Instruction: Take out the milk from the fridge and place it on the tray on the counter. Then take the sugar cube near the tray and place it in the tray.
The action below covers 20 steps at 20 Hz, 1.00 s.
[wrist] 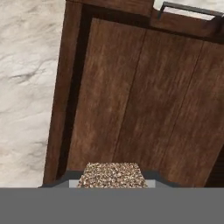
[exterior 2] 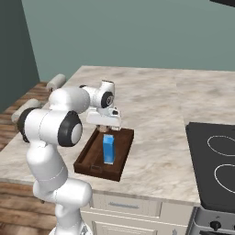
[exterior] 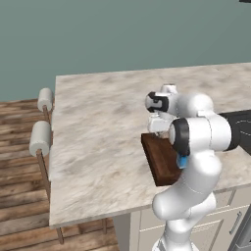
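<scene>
1. Speckled and tan, the sugar cube [wrist: 112, 174] sits between the fingertips in the hand view, and the gripper [wrist: 112, 183] is clamped on it, hanging over the tray [wrist: 131, 96].
2. Judged by its size, the cube should be very light, hard but crumbly at the corners; a light pinch across two flat opposite faces, as it is taken now, suits it.
3. Grainy faces should give the pads some friction, so a slip looks unlikely.
4. Dark brown wood planks form the tray's floor, with low raised rims and a handle cut-out at the short end.
5. From the right base view, the milk [exterior 2: 108, 148], a bright blue gable-top carton, stands upright inside the tray [exterior 2: 94, 169], with the gripper [exterior 2: 106, 129] just above and behind it.
6. Being tall and narrow, the carton would probably tip if nudged.
7. Beneath it all lies the counter [exterior: 98, 147], pale marbled stone with grey veining; a black cooktop [exterior 2: 215, 165] lies to the right.
</scene>
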{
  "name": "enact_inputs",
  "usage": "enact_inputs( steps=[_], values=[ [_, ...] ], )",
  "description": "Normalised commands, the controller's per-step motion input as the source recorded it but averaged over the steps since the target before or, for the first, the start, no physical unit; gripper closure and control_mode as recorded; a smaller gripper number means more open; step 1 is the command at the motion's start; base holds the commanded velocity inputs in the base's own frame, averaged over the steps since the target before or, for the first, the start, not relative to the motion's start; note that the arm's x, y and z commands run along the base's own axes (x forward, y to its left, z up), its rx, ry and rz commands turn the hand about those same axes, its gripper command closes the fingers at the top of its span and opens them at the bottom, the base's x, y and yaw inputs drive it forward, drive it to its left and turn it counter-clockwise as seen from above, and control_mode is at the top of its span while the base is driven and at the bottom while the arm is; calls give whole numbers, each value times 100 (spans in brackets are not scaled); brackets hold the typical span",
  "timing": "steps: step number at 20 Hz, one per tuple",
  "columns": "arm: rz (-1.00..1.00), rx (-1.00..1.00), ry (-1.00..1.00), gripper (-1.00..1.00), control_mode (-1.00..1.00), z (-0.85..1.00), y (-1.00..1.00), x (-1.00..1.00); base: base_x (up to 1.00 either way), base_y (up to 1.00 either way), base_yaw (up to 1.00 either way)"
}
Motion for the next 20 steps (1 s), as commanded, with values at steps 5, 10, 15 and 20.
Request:
enact_inputs(
  steps=[5,10,15,20],
  values=[
    [-16,0,8,100,-100,-10,0,20,0,0,0],
    [-12,-3,11,100,-100,-44,-4,0,0,0,0],
    [-11,-13,3,100,-100,-44,0,0,0,0,0],
    [-7,-15,0,100,-100,-37,-10,6,0,0,0]
  ],
)
